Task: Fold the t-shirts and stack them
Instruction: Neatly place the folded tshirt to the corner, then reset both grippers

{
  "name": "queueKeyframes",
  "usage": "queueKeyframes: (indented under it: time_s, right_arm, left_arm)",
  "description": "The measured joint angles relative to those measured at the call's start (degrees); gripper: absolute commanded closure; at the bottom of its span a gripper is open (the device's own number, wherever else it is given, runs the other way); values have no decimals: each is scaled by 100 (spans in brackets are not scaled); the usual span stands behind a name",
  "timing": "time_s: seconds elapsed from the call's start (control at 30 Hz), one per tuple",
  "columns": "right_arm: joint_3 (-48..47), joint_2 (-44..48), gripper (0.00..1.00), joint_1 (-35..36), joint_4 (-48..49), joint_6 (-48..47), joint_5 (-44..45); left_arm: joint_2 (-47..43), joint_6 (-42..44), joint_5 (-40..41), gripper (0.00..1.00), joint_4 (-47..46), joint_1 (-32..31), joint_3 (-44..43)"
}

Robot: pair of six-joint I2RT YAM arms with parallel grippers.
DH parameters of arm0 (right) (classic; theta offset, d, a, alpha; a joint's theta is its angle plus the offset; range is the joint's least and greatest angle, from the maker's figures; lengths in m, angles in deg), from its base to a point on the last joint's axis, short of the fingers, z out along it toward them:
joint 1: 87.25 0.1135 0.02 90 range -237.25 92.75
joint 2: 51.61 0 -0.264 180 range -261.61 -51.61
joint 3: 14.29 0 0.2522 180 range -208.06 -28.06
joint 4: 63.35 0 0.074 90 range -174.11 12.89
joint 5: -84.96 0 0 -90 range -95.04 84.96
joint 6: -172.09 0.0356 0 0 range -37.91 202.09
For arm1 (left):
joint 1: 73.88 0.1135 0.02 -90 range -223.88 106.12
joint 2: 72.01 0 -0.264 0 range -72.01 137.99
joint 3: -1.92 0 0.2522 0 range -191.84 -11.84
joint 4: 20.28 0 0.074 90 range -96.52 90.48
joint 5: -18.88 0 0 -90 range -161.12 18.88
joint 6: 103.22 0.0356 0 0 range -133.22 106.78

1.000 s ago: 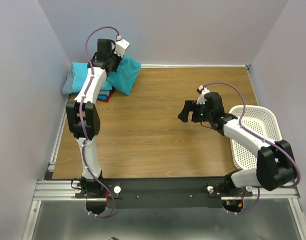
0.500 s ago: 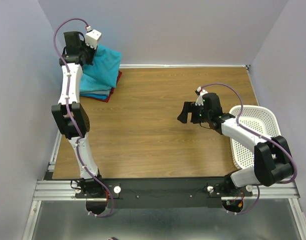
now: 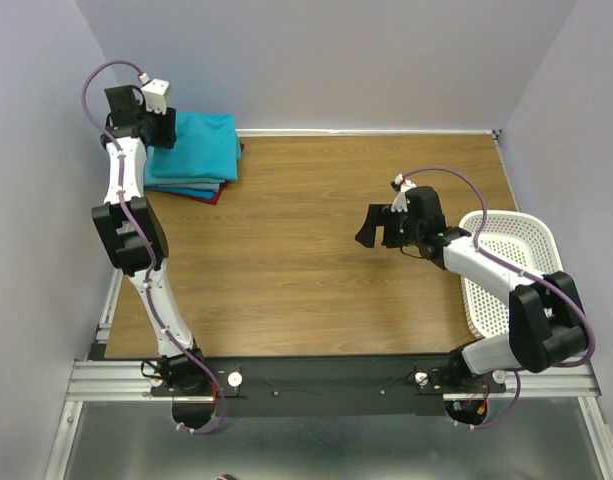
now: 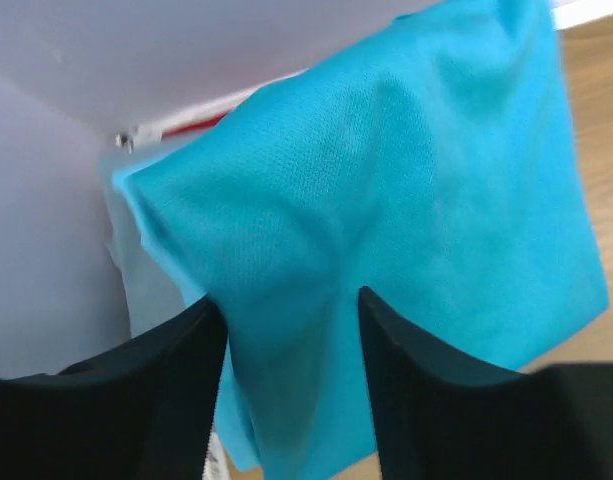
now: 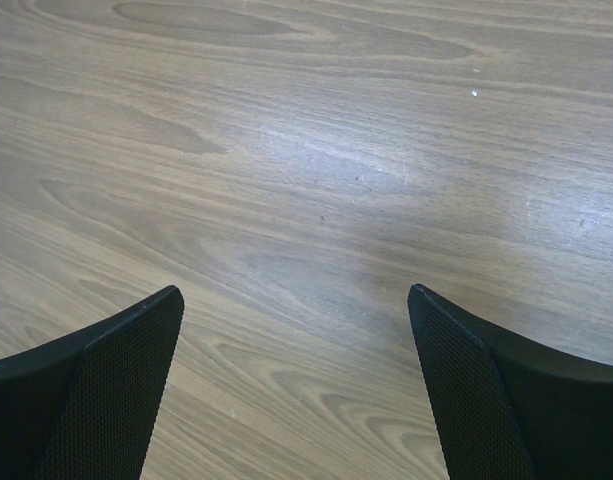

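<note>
- The teal-blue t-shirt lies folded on top of the pile in the far-left corner of the table, so I judge this placement nearly finished.
- My left gripper is opening to release that shirt's edge, the cloth still between its fingers.
- My right gripper hangs wide apart over bare wood, holding nothing.
- Count in the pile: three layers I can tell apart, the teal-blue one, a light turquoise t-shirt and a dark red t-shirt; more I cannot tell.
- One white perforated basket on the right; I see no shirt in it, so little seems left.
</note>
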Motion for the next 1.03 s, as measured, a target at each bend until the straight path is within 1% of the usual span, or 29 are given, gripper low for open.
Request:
queueKeyframes:
  time_s: [0.1,0.13,0.2,0.27,0.3,0.4,0.43,0.53,0.6,0.67,0.7,0.77,0.83,0.93,1.03]
  right_arm:
    - [28,48,0,0,0,0,2]
    - [37,76,0,0,0,0,2]
    - [61,179,0,0,-2,0,22]
    - [72,295,0,0,-2,-2,59]
    - [76,378,0,0,-2,-4,92]
    - [111,597,0,0,0,-7,245]
    - [138,684,0,0,4,-7,321]
    - [234,944,0,0,4,-9,597]
    - [323,1163,0,0,0,-17,791]
    - [382,1342,0,0,0,-31,1045]
    - [409,1427,0,0,-2,-39,1169]
    - [479,1637,0,0,-2,-48,1410]
    - [549,1856,0,0,0,-48,1676]
    - [658,2177,0,0,2,-48,2039]
    - [732,2396,0,0,2,-48,2380]
  left_arm:
    - [-17,-391,514,31,-291,116,487]
    - [-70,-601,822,30,-426,144,723]
    - [-361,-933,1255,29,-835,184,1445]
    - [-903,-1478,1731,29,-1211,188,2391]
    - [-1110,-1617,1864,29,-1322,184,2686]
    - [-2293,-2286,2393,29,-1923,13,4057]
    - [-2594,-2411,2588,29,-2076,-70,4347]
    - [-3950,-2695,3233,29,-2911,-796,5451]
    - [-4894,-2813,3582,29,-3377,-1683,6194]
    - [-5547,-2914,3685,29,-3753,-2417,6813]
    - [-5792,-2953,3748,29,-3849,-2658,7018]
    - [-6310,-3051,3880,29,-4015,-2946,7573]
    - [-6758,-3099,3985,29,-4004,-3110,7938]
    - [-7167,-3211,4260,29,-3947,-3401,8135]
    - [-7361,-3355,4306,29,-3866,-3740,8142]
